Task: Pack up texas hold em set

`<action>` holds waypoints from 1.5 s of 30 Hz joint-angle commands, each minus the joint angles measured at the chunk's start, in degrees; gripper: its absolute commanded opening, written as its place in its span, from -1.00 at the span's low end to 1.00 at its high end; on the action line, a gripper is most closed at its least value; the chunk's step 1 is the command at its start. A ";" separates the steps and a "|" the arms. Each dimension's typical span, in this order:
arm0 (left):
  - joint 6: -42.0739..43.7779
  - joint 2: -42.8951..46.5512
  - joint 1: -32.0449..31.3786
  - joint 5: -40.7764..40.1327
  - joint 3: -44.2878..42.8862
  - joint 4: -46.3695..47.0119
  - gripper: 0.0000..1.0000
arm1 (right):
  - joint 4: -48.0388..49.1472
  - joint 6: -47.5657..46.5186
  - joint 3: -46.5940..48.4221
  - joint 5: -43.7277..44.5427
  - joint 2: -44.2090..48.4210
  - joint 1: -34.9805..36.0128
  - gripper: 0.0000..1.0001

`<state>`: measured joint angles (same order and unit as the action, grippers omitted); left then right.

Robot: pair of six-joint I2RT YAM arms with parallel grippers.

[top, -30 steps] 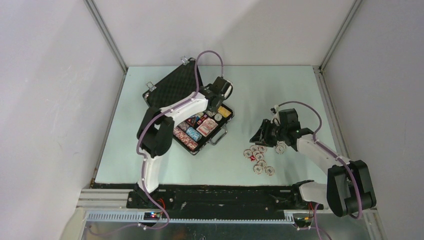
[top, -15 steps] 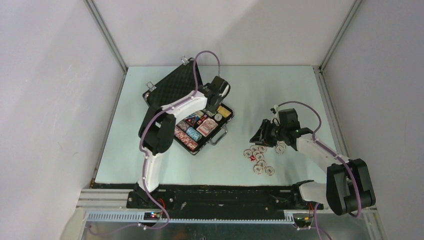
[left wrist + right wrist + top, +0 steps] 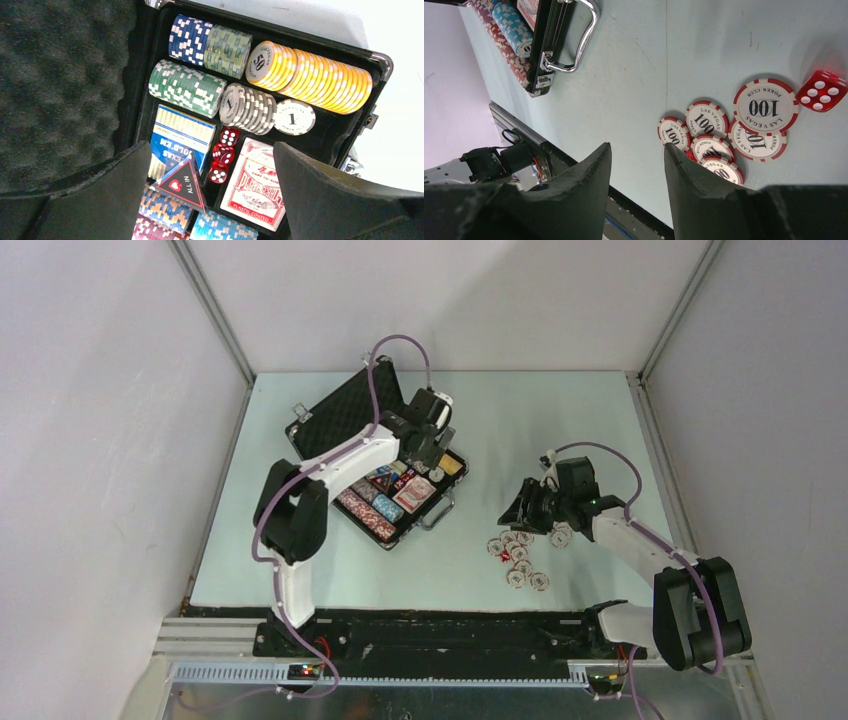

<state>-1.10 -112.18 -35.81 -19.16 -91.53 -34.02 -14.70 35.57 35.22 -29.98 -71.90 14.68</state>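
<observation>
The black case (image 3: 452, 483) of the texas hold em set lies open at the left, its foam lid (image 3: 350, 410) leaning back. Rows of coloured chips (image 3: 310, 75), a blue card deck (image 3: 182, 132), a red deck (image 3: 255, 187), three red dice (image 3: 223, 155) and a black ALL IN marker (image 3: 181, 182) fill it. My left gripper (image 3: 425, 445) (image 3: 211, 145) hovers wide open over the dice, holding nothing. Several red-and-white 100 chips (image 3: 515, 555) (image 3: 724, 135) and a red die (image 3: 821, 90) lie on the table. Just above and left of them, my right gripper (image 3: 520, 508) (image 3: 636, 146) is open and empty.
The case's silver handle (image 3: 574, 40) faces the loose chips. One white chip marked 1 (image 3: 295, 116) lies flat in the case beside the yellow row. White walls enclose the pale table (image 3: 560, 420), and a black rail (image 3: 430, 630) runs along its near edge.
My left gripper has gone from shut to wide open and has drawn back a little toward the far side of the case. The right arm has stayed in place.
</observation>
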 commanded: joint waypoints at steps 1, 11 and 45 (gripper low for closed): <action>0.08 2.44 0.05 0.99 0.95 2.37 0.99 | 1.88 0.29 2.94 0.10 0.30 0.58 -0.07; 2.51 -3.10 0.09 1.49 -3.74 -0.20 0.99 | 1.13 0.02 3.18 0.28 0.77 0.56 -0.06; 4.83 -7.36 0.31 1.91 -6.39 -2.32 0.99 | 1.05 -0.30 4.42 -0.39 -1.31 0.65 -0.05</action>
<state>2.63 -119.74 -35.40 -14.98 -96.16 -36.47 -14.46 35.57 37.15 -30.15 -73.34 15.05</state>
